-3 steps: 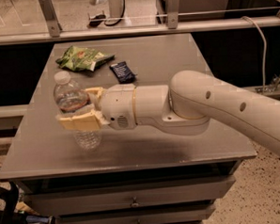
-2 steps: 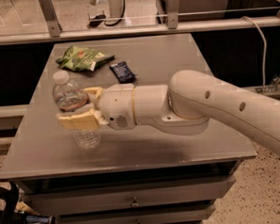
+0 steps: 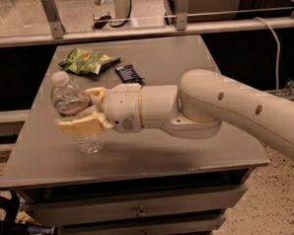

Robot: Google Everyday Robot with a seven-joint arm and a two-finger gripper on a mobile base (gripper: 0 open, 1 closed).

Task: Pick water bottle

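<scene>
Gripper [image 3: 85,112] clasps the water bottle [image 3: 67,100] round its middle, jaws crossing its upright long axis (cap leaning slightly left); it is just lifted off the table [image 3: 188,152], near the green snack bag [image 3: 87,61], on its front side.

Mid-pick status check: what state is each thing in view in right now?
gripper: over the table, shut on the middle of the water bottle.
water bottle: capped, tilted slightly, held in the gripper, just lifted off the table.
green snack bag: lying on the table behind, untouched.
dark packet: lying flat beside the bag.
drawers: shut.
</scene>
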